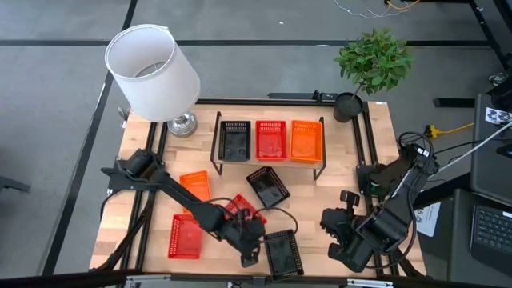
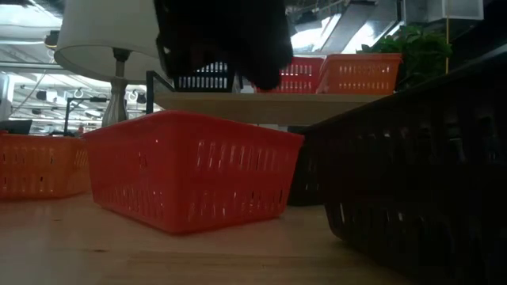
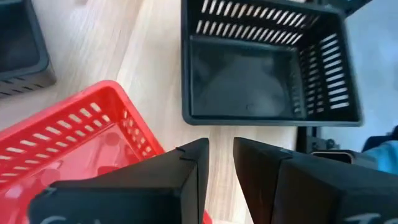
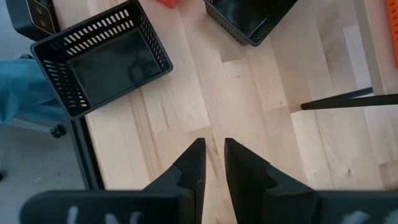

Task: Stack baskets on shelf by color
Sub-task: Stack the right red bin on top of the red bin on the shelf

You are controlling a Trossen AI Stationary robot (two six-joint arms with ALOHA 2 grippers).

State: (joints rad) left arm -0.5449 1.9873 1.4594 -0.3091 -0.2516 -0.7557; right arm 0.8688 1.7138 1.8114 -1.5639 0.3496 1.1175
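The shelf (image 1: 270,163) stands at the table's far middle and carries a black (image 1: 234,140), a red (image 1: 270,140) and an orange basket (image 1: 306,140), side by side. On the table lie an orange basket (image 1: 196,186), two red baskets (image 1: 186,236) (image 1: 244,210) and two black baskets (image 1: 268,186) (image 1: 283,252). My left gripper (image 1: 253,250) (image 3: 221,146) hovers part open and empty between the nearer red basket (image 3: 74,143) and the near black basket (image 3: 267,68). My right gripper (image 1: 332,228) (image 4: 214,146) is part open and empty over bare wood near the right front.
A white-shaded lamp (image 1: 152,68) stands at the far left corner and a potted plant (image 1: 372,64) at the far right corner. Bare tabletop (image 4: 249,93) lies between the right gripper and the shelf's black wire leg (image 4: 348,99).
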